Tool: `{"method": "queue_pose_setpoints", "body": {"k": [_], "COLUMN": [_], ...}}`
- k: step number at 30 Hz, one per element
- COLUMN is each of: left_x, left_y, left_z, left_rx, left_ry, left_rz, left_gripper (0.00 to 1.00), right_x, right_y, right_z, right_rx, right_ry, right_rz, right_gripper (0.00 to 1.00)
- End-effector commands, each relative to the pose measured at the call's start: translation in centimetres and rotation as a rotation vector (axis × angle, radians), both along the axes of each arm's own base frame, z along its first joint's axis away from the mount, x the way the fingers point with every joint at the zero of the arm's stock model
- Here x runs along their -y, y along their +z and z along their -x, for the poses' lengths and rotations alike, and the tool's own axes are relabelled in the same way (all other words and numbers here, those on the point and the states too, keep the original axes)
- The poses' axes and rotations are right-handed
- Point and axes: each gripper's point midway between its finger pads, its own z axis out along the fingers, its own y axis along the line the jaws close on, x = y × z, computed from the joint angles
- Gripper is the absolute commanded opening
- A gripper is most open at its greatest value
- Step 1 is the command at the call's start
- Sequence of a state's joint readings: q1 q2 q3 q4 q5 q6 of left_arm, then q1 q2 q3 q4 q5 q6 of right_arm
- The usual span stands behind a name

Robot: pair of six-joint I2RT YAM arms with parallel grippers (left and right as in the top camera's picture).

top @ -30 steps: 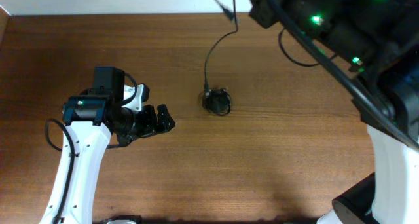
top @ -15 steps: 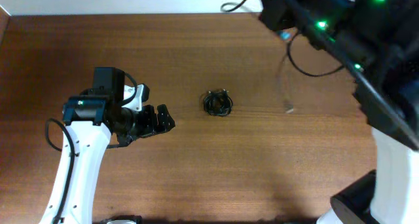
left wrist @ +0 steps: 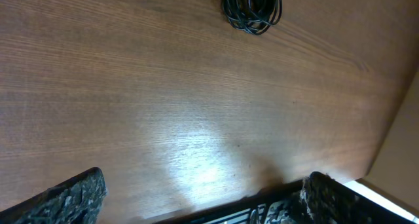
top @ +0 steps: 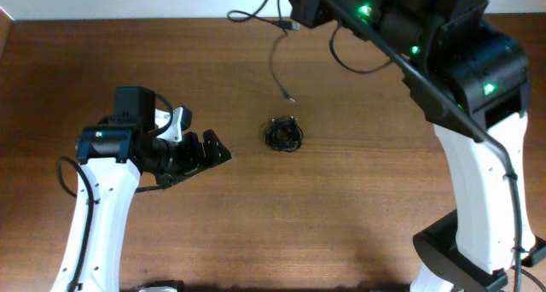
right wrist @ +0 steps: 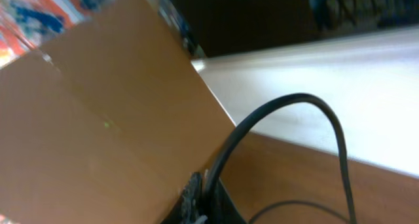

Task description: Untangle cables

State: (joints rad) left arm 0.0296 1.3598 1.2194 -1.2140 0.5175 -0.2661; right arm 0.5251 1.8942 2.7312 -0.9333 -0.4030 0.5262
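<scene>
A small knot of black cables (top: pixel 283 134) lies on the wooden table near its middle; it also shows at the top of the left wrist view (left wrist: pixel 252 4). My left gripper (top: pixel 215 148) is open and empty, a short way left of the knot, its fingertips (left wrist: pixel 196 201) apart over bare wood. My right gripper (top: pixel 292 8) is high at the table's far edge and shut on one separate cable (right wrist: pixel 288 109). That cable hangs free, its plug end (top: pixel 290 96) dangling above the table behind the knot.
The wooden table (top: pixel 358 207) ends in a pale strip (top: pixel 128 2) along the far side. The right arm's tall body (top: pixel 465 155) stands at the right. A brown cardboard surface (right wrist: pixel 98 139) fills the left of the right wrist view.
The cable in my right gripper has come out of the knot and hangs free. My right arm swung it right, then left along the far edge. The left gripper barely shifted.
</scene>
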Motion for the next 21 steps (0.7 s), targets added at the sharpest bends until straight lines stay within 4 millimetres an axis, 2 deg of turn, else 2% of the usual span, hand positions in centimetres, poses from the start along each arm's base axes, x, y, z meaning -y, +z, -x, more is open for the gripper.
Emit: {"method": "queue_pose_setpoints", "body": {"k": [1, 4, 6, 9, 11, 12, 14, 18, 21], "left_x": [0.4, 2.9, 3.3, 1.8, -0.1, -1.1, -1.9, -2.1, -4.0], "left_y": [0.5, 2.8, 4.0, 3.9, 2.6, 1.9, 1.5, 1.7, 2.0], "left_z": [0.1, 0.3, 0.2, -0.5, -0.9, -1.0, -1.6, -2.0, -2.9], "left_rx": [-0.009, 0.007, 0.065, 0.092, 0.086, 0.082, 0.088, -0.007, 0.017], "left_ry": [0.007, -0.033, -0.084, -0.046, -0.003, 0.013, 0.042, 0.228, 0.301], "left_rz": [0.039, 0.251, 0.325, 0.309, 0.204, 0.136, 0.092, 0.147, 0.163], "left_gripper": [0.99, 0.99, 0.99, 0.99, 0.99, 0.99, 0.99, 0.99, 0.99], "right_x": [0.3, -1.7, -2.9, -4.4, -5.9, -7.2, -9.0, -10.5, -10.4], "right_y": [-1.2, -2.5, -2.7, -3.2, -3.8, -4.2, -4.1, -3.8, -4.5], "right_z": [1.0, 1.5, 2.0, 2.1, 2.5, 3.1, 4.8, 7.2, 7.6], "right_rx": [-0.063, -0.095, -0.093, -0.095, -0.109, -0.128, -0.121, -0.123, -0.152], "right_ry": [0.014, 0.056, 0.084, 0.108, 0.142, 0.177, 0.252, 0.347, 0.369], "right_rz": [0.028, 0.049, 0.05, 0.054, 0.055, 0.047, 0.039, 0.03, 0.044], "right_gripper": [0.04, 0.04, 0.04, 0.04, 0.04, 0.04, 0.04, 0.04, 0.04]}}
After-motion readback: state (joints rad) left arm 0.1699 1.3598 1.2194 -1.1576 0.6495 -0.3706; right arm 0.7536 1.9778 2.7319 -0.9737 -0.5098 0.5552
